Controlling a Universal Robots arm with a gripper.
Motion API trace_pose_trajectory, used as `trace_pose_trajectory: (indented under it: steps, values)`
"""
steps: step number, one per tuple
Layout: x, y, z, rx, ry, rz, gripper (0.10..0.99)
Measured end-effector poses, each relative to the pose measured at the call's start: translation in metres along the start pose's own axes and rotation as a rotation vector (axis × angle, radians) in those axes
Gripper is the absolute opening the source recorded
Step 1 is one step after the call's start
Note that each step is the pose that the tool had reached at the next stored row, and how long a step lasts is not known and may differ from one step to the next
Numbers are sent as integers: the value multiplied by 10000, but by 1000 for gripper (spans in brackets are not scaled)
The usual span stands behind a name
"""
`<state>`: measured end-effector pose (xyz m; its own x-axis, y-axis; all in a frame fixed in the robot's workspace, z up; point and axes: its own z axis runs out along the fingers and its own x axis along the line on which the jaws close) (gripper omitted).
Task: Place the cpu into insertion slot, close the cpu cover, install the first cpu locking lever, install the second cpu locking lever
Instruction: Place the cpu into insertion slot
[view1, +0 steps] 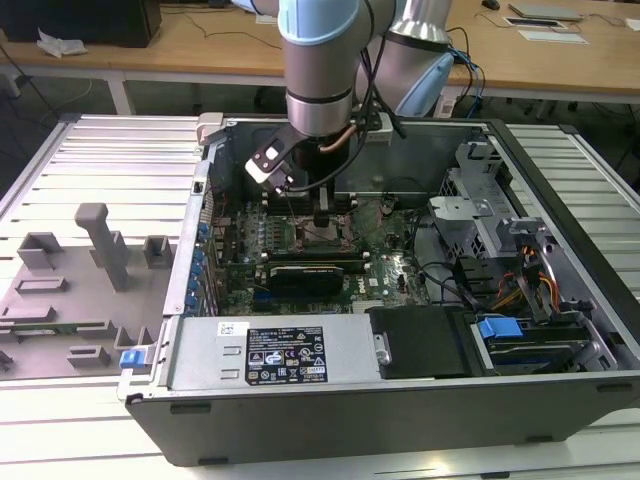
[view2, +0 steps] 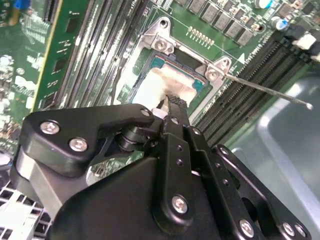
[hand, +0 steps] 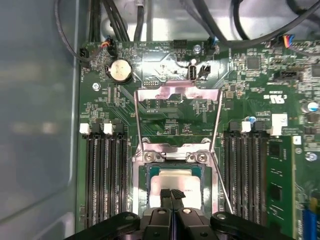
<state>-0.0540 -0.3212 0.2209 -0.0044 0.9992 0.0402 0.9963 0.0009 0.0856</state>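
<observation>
Already the cpu (hand: 175, 181) lies flat in the insertion slot (hand: 144, 182), pale top up, between the black memory slots (hand: 102, 180). The gripper (hand: 172, 194) stands right over it, fingers pressed together with nothing between them, and I cannot tell whether the tips touch the chip. The cpu cover (hand: 177, 93) stands open beyond the socket, and a thin locking lever (view2: 270, 91) sticks out free.

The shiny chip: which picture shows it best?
First wrist view: it looks straight down on the chip in its socket. The second wrist view shows it slanted, partly behind the gripper. The exterior view: too small to tell.
</observation>
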Motion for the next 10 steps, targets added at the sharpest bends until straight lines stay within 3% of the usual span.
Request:
trace_pose_trajectory:
  steps: [2, 7, 10]
  values:
    - [2, 5, -58, 0, -13, -2, 106]
    - [14, 28, -334, -1, -44, -2, 106]
    - [14, 30, -348, -2, -42, -2, 106]
